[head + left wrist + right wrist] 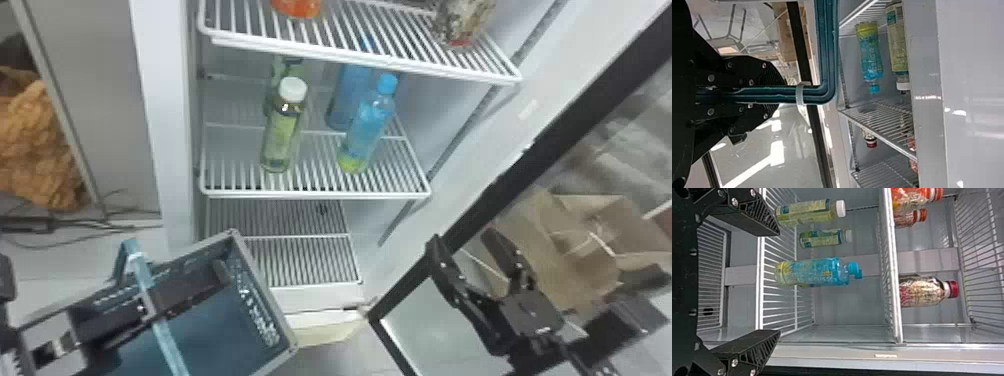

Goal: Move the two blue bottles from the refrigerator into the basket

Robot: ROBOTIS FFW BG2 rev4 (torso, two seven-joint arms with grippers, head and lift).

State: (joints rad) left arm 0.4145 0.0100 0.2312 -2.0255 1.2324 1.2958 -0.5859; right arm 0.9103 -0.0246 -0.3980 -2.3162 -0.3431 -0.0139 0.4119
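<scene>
Two blue bottles stand on the refrigerator's middle shelf in the head view, the front one (367,131) ahead of the rear one (348,97). My right gripper (470,242) is open, outside the shelves to their right. From the right wrist, the front blue bottle (817,272) lies in line with the open right gripper (778,282), untouched, mostly covering the rear one. The basket (268,292) is at lower left, with my left gripper (152,307) at its handle (167,345). In the left wrist view, the left gripper (779,94) is shut on the handle (827,47).
Green bottles (282,135) stand left of the blue ones on the same shelf. The upper shelf (390,61) holds other bottles. The dark-framed open door (480,200) and a cardboard box (575,245) are at the right. A lower shelf (300,260) lies behind the basket.
</scene>
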